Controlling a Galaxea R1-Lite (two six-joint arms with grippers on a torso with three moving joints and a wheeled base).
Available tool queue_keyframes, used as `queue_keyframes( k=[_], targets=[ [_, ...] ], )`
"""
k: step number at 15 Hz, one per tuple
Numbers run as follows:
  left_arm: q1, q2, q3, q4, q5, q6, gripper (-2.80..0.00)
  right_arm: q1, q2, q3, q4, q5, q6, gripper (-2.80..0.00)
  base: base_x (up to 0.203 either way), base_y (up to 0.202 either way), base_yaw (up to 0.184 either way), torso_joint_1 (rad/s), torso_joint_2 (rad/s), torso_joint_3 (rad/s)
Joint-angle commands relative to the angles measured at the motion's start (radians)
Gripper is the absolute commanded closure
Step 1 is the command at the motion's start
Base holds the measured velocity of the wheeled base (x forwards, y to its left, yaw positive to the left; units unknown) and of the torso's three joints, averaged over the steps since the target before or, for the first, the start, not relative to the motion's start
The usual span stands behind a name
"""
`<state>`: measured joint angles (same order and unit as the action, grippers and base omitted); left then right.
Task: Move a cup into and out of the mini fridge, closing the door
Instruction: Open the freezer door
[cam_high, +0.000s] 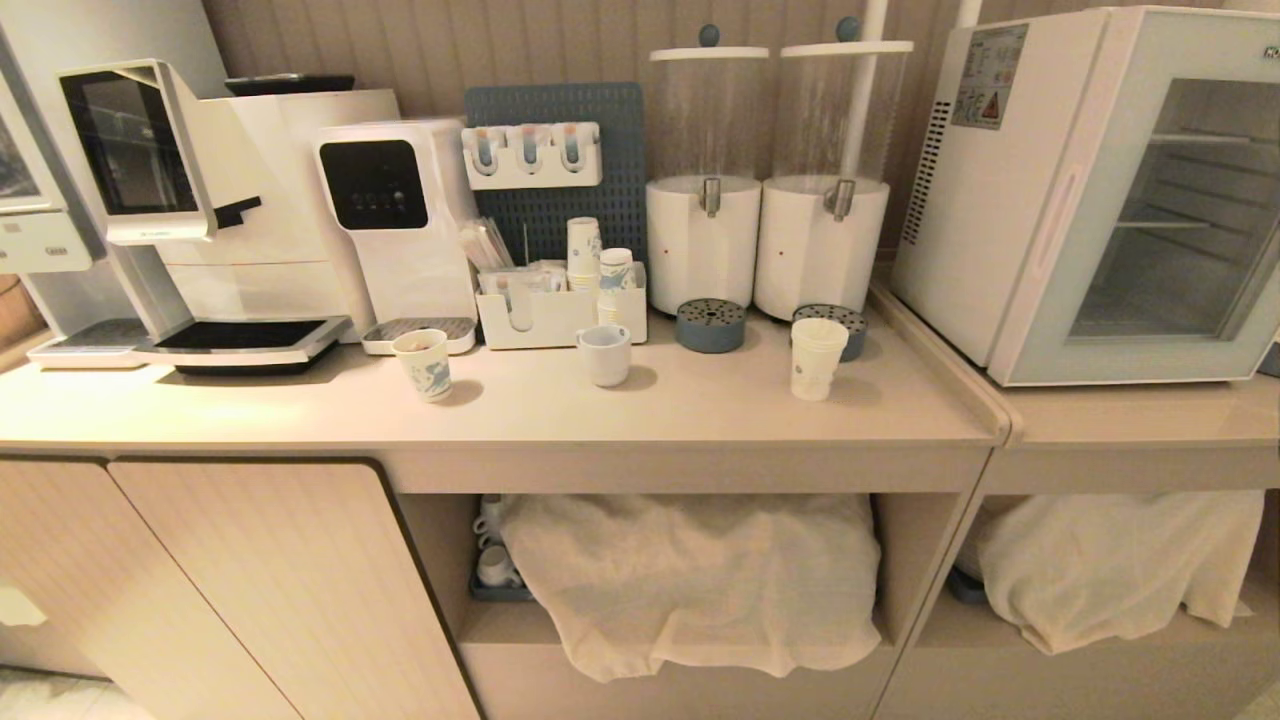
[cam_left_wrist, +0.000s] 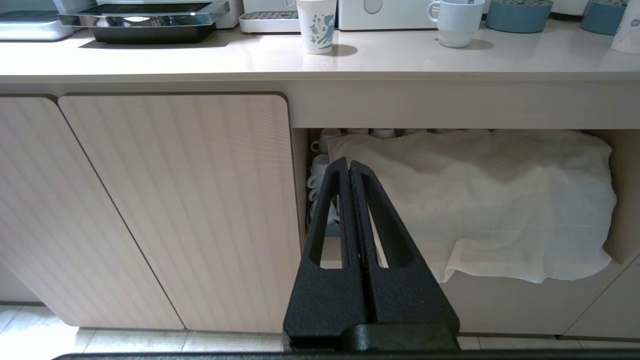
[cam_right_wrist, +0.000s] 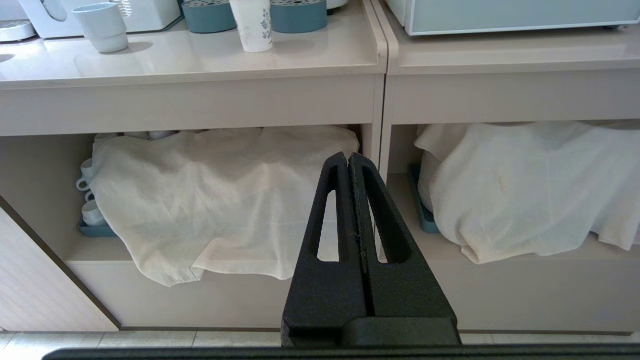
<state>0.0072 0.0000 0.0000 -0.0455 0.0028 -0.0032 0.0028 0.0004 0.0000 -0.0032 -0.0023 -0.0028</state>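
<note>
Head view shows the tall white paper cup (cam_high: 817, 358) standing upright on the counter (cam_high: 620, 410), near its right end, just in front of a blue drip tray (cam_high: 836, 322) that sits under a white drink dispenser (cam_high: 822, 225). The mini fridge (cam_high: 1090, 190) stands on the neighbouring counter (cam_high: 1140, 412), well to the right of the cup, and its glass door (cam_high: 1165, 215) is closed. A squat white ceramic cup (cam_high: 605, 353) stands near the middle of the counter, and a shorter paper cup with blue pattern (cam_high: 424, 363) stands more to the left, in front of a water dispenser (cam_high: 395, 225). Neither arm appears in this view.

Both arms hang low in front of the cabinet, below the counter edge. The left gripper (cam_left_wrist: 349, 165) has its two black fingers pressed together and holds nothing; it points toward a white cloth (cam_left_wrist: 480, 195) in the open shelf. The right gripper (cam_right_wrist: 348, 157) is closed and empty in the same way, facing the divider between the two shelves.
</note>
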Motion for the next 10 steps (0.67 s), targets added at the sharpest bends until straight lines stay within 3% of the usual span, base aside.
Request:
queue_keyframes(
  k=[1, 7, 10],
  targets=[
    [0.000, 0.000, 0.017, 0.000, 0.000, 0.000, 0.00, 0.000, -0.002, 0.002, 0.000, -0.001, 0.000, 0.00, 0.000, 0.000, 0.000, 0.000, 0.00, 0.000],
    [0.000, 0.000, 0.017, 0.001, 0.000, -0.003, 0.00, 0.000, -0.002, 0.002, 0.000, -0.001, 0.000, 0.00, 0.000, 0.000, 0.000, 0.000, 0.00, 0.000],
    [0.000, 0.000, 0.017, 0.001, 0.000, -0.004, 0.00, 0.000, -0.002, 0.002, 0.000, -0.001, 0.000, 0.00, -0.001, -0.129, -0.007, 0.004, 0.00, 0.002]
  ],
)
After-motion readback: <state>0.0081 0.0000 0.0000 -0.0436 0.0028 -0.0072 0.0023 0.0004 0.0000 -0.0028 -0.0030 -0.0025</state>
